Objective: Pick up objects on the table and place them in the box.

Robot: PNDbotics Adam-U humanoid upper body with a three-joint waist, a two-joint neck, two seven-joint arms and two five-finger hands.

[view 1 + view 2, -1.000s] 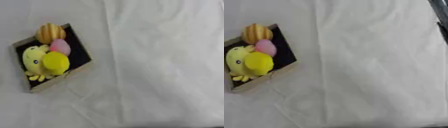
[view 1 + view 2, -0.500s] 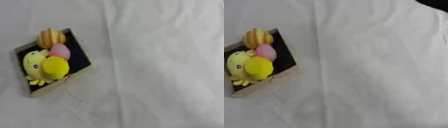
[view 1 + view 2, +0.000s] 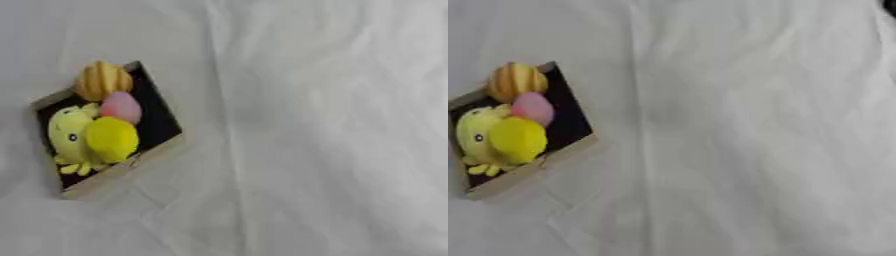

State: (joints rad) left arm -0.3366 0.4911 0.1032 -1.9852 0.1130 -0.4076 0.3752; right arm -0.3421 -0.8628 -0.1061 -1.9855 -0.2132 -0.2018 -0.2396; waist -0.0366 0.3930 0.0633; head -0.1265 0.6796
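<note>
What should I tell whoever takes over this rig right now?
Hands: only a dark bit of the right one shows, at the top right corner of the right eye view.
Box: at the left of the white cloth, set askew.
Inside it: a striped orange toy croissant at the far end, a pink egg shape, a round yellow piece and a yellow plush toy.
Done: four things are in the box.
Left: nothing else shows on the cloth in these views; check beyond the frame before stopping.

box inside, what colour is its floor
Black, seen beside the toys in the box; the left eye view shows it best.
</note>
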